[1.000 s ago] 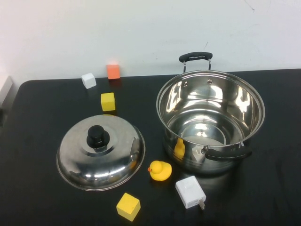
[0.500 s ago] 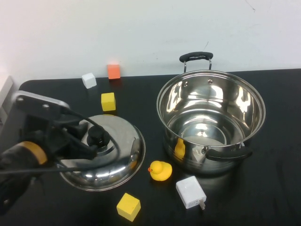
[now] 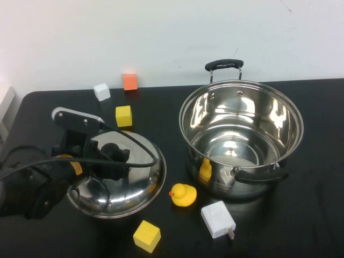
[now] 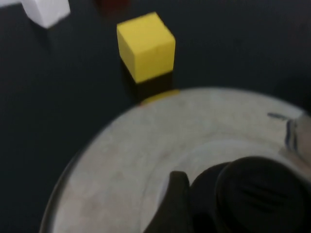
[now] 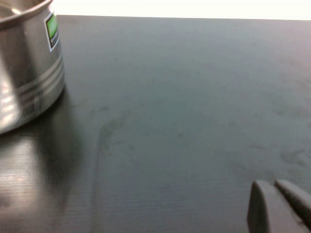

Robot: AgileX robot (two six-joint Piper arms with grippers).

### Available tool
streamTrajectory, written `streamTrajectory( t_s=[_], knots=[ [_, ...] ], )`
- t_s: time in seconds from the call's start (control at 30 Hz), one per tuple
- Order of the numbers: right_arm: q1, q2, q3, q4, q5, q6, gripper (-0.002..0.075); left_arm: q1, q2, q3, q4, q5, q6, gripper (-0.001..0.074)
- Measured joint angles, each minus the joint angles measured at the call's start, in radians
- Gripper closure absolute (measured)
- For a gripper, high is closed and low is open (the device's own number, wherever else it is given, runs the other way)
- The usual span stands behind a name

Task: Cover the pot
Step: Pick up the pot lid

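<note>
The pot (image 3: 236, 121) stands open and upright at the right of the black table; its side also shows in the right wrist view (image 5: 24, 63). The domed steel lid (image 3: 126, 188) lies at the front left, its black knob (image 3: 111, 152) up. My left gripper (image 3: 113, 154) is down over the lid, open, with the knob between its fingers. In the left wrist view the knob (image 4: 257, 194) fills the space beside one finger (image 4: 175, 204) above the lid (image 4: 121, 160). My right gripper (image 5: 278, 201) is shut and empty, low over bare table right of the pot, out of the high view.
A yellow duck (image 3: 183, 194), a white charger (image 3: 217, 219) and a yellow cube (image 3: 147, 235) lie between the lid and the pot at the front. Behind the lid are a yellow cube (image 3: 123, 115), a white cube (image 3: 101, 91) and an orange cube (image 3: 129, 81).
My left arm came in from the left edge and moved right over the lid until its gripper sat around the knob. The lid and the pot have not moved.
</note>
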State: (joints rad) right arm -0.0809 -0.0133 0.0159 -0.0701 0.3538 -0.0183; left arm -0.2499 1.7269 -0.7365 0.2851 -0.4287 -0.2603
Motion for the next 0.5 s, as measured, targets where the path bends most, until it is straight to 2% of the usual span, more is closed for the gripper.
streamTrajectory(
  t_s=[0.1, 0.2, 0.5],
  knots=[
    [0.000, 0.000, 0.000, 0.000, 0.000, 0.000, 0.0728, 0.000, 0.041, -0.012, -0.004, -0.006, 0.002, 0.0166],
    [0.000, 0.000, 0.000, 0.000, 0.000, 0.000, 0.0728, 0.000, 0.053, -0.011, -0.008, -0.008, 0.002, 0.0278],
    [0.000, 0.000, 0.000, 0.000, 0.000, 0.000, 0.0728, 0.000, 0.026, -0.011, -0.008, -0.060, 0.015, 0.0282]
  ],
)
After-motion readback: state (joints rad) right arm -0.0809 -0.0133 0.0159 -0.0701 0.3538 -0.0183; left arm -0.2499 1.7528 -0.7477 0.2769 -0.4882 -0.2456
